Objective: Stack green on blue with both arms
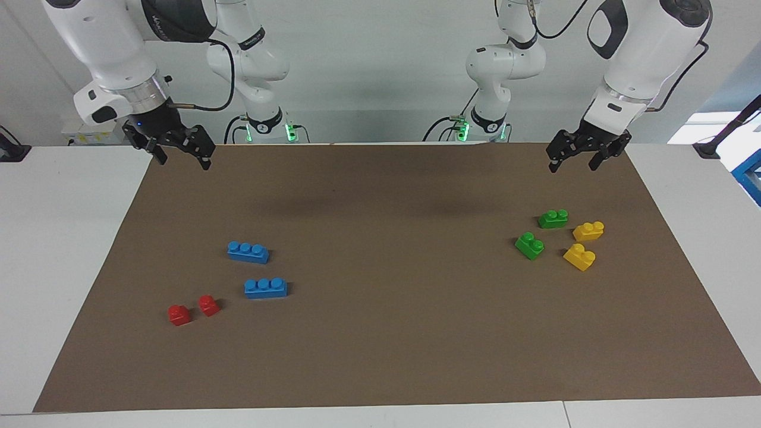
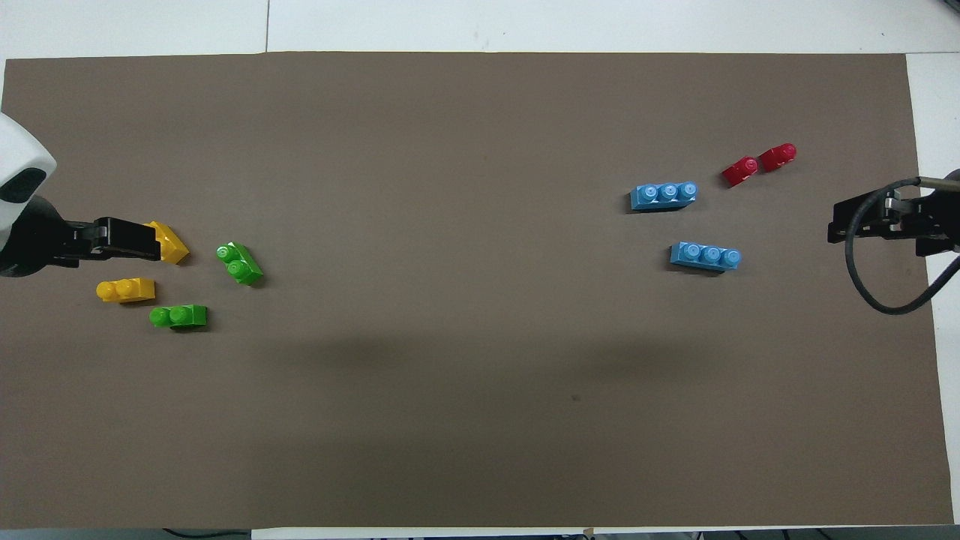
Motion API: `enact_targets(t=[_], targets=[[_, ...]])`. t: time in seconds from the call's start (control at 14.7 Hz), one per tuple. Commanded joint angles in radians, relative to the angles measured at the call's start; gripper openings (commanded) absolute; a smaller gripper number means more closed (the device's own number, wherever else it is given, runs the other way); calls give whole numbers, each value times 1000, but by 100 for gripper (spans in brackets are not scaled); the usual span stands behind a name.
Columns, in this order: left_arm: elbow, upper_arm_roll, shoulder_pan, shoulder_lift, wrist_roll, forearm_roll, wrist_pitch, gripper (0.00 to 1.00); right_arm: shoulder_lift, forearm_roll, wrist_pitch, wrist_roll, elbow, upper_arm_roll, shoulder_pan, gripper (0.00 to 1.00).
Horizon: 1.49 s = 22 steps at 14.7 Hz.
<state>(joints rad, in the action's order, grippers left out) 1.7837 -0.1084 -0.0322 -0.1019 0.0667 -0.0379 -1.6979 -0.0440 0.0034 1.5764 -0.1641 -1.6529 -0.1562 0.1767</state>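
Note:
Two green two-stud bricks lie on the brown mat toward the left arm's end, one point(image 1: 553, 219) point(image 2: 178, 316) nearer to the robots than the other point(image 1: 530, 245) point(image 2: 240, 263). Two blue three-stud bricks lie toward the right arm's end, one point(image 1: 248, 252) point(image 2: 705, 256) nearer to the robots than the other point(image 1: 266, 288) point(image 2: 664, 196). My left gripper point(image 1: 574, 165) point(image 2: 154, 241) hangs open and empty in the air by the green and yellow bricks. My right gripper point(image 1: 183, 161) point(image 2: 834, 223) hangs open and empty over the mat's edge at its own end.
Two yellow two-stud bricks point(image 1: 588, 230) point(image 1: 579, 257) lie beside the green ones; in the overhead view the left gripper partly covers one point(image 2: 172, 246). Two small red bricks point(image 1: 179, 314) point(image 1: 208, 305) lie farther from the robots than the blue ones. The brown mat point(image 1: 392, 333) lies on white tables.

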Motion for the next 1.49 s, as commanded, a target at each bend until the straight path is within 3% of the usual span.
enact_targets(t=[0.0,0.41,0.54,0.88,1.22,1.29,1.43], targets=[[-3,3,8,-4,1,12,6,100,-23,-2,19,-12,-28,-5,10,100],[6,3,-1,-4,10,10,0,100,-22,-2,20,-12,-27,-5,13,100],[40,1,-5,-16,115,9,-34,100,-22,-2,19,-5,-27,-5,14,100],[204,-1,9,-45,415,9,-238,100,-20,0,34,-15,-28,-6,41,100],[318,-2,12,7,540,9,-403,100,-27,-16,36,-18,-36,-5,43,100],[339,-2,12,21,565,9,-433,100,-25,-14,48,-55,-37,-5,49,98],[394,-2,11,37,559,9,-517,100,-22,-5,83,-298,-39,-5,49,95]])
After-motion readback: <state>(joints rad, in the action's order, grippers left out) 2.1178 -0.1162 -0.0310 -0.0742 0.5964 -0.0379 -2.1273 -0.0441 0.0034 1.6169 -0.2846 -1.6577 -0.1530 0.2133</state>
